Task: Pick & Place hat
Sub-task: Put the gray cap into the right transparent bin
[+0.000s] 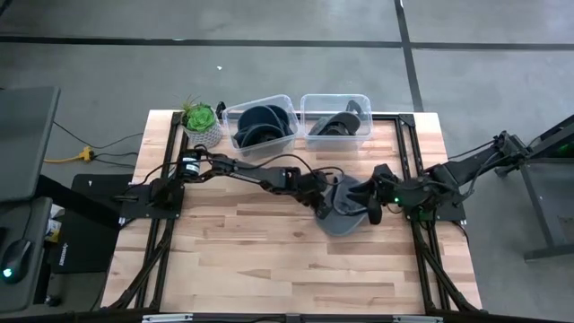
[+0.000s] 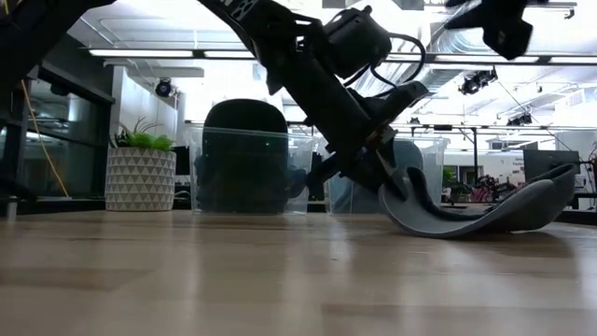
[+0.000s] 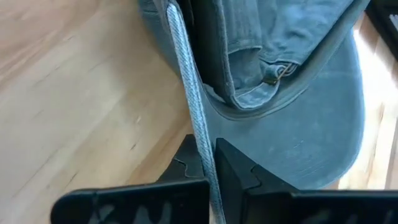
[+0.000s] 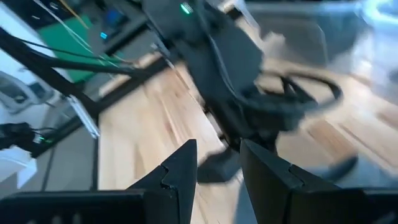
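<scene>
Letting go comes next: open the left gripper, leaving the hat on the table (image 1: 251, 260). Resting mid-table, right of centre: the grey hat (image 1: 345, 213), brim curling upward in the low view. Nearest bin (image 1: 335, 117) behind already holding dark hats, so probably the target. Clamped tight on the hat's edge: left gripper (image 3: 208, 171), fabric pinched between both fingers. Hovering just beside the hat, part-open and holding nothing: right gripper (image 4: 217, 165).
</scene>
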Available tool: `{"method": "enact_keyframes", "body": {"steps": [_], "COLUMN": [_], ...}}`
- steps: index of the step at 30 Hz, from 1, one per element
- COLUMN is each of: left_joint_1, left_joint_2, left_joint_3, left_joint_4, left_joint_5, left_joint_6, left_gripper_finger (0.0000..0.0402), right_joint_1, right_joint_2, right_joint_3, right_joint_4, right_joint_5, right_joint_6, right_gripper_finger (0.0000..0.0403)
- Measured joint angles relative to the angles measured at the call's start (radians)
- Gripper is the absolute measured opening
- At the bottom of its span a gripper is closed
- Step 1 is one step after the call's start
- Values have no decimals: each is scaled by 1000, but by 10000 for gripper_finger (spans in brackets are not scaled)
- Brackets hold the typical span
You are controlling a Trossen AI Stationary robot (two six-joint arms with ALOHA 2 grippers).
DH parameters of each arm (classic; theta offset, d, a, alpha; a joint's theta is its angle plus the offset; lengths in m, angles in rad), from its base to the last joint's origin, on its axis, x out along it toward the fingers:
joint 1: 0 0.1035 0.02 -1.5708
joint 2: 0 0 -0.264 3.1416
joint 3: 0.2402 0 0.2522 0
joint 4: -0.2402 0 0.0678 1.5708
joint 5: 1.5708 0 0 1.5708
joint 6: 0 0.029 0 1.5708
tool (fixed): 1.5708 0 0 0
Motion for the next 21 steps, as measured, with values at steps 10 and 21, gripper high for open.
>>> {"method": "enact_keyframes", "body": {"steps": [10, 21], "left_joint_1": [2, 3], "left_joint_2": [0, -2], "left_joint_3": [0, 1], "left_joint_4": [-55, -95], "left_joint_5": [12, 19], "left_joint_6": [26, 52], "left_gripper_finger": [0, 0], "right_joint_1": [-6, -32], "right_joint_2": [0, 0], "right_joint_3": [0, 0], "right_joint_4": [126, -14], "right_joint_5": [-10, -8], "right_joint_6": [-100, -29], "right_gripper_finger": [119, 119]}}
